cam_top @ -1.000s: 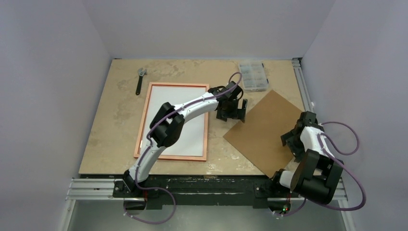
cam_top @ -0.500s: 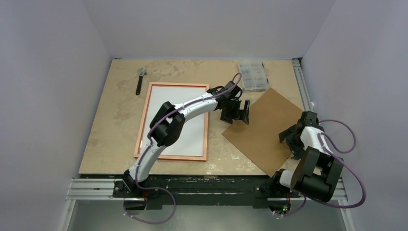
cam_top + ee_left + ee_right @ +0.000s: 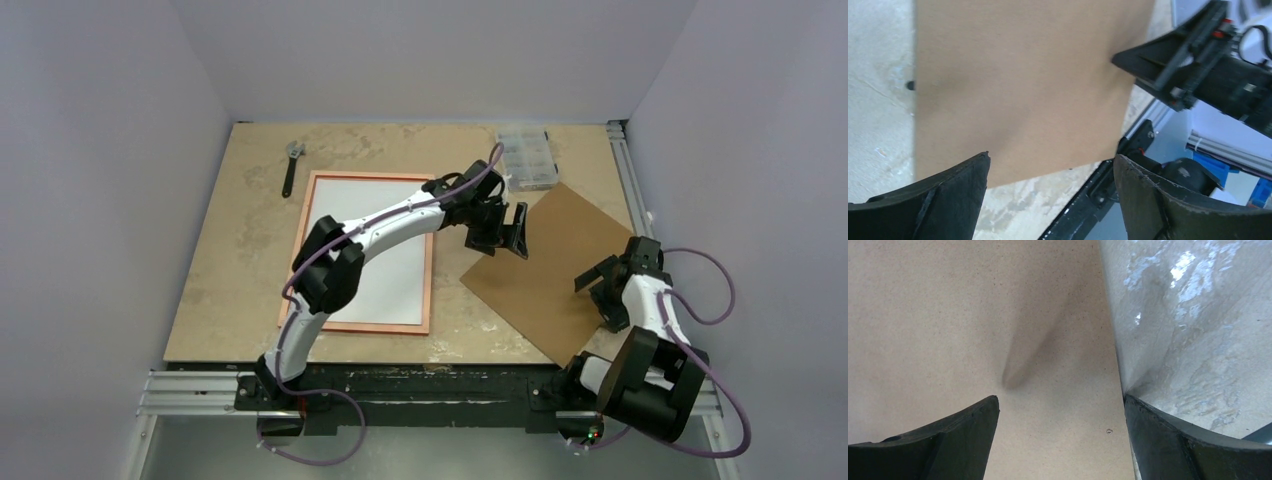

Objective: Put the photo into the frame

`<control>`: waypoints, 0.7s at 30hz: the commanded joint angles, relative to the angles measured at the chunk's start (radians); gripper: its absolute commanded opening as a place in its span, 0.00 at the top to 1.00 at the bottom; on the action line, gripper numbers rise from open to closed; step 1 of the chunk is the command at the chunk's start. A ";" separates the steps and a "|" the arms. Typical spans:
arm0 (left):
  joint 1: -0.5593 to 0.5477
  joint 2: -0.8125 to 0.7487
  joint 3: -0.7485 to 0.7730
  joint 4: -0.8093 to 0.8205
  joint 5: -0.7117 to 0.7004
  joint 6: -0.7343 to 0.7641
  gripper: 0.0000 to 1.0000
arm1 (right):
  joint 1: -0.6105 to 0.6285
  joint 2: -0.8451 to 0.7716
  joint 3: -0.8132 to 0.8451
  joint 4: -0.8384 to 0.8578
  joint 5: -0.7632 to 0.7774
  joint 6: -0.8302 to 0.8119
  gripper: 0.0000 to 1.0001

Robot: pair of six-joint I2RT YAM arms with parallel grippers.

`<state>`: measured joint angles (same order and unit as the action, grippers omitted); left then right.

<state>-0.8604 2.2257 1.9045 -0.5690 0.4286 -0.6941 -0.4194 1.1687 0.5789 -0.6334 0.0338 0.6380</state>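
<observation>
Frame: we see the frame (image 3: 360,326) lying flat on the left half of the table (image 3: 230,250), copper-coloured side up.
Photo: the photo (image 3: 395,285) lies inside that copper border with its plain white side up; the left arm crosses above part of it.
Backing board: a brown backing board (image 3: 545,280) lies flat and turned at an angle on the right half of the table, apart from the frame.
Left gripper: the left gripper (image 3: 505,236) reaches across to the board's upper left edge. In its wrist view (image 3: 1052,159) we find the fingers spread wide with nothing between them. We cannot tell whether they touch the board.
Right gripper: the right gripper (image 3: 603,292) sits over the right part of the board. Its wrist view (image 3: 1061,399) shows the fingers wide apart above the brown surface, one of them at the board's edge, gripping nothing.
Other things: a wrench (image 3: 291,165) lies at the far left of the table, and a clear plastic box (image 3: 527,158) sits at the far edge, just beyond the board.
</observation>
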 commanded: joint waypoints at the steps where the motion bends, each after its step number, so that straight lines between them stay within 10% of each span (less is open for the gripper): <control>1: -0.022 -0.112 0.028 -0.002 0.027 0.028 0.10 | 0.008 -0.014 -0.055 0.030 -0.142 0.040 0.08; 21: 0.024 0.127 0.085 -0.085 -0.315 0.049 0.05 | 0.008 0.055 -0.070 0.047 -0.130 0.033 0.08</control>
<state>-0.8352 2.3096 1.9324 -0.6716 0.1631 -0.6605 -0.4194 1.1690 0.5678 -0.6197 -0.0250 0.6464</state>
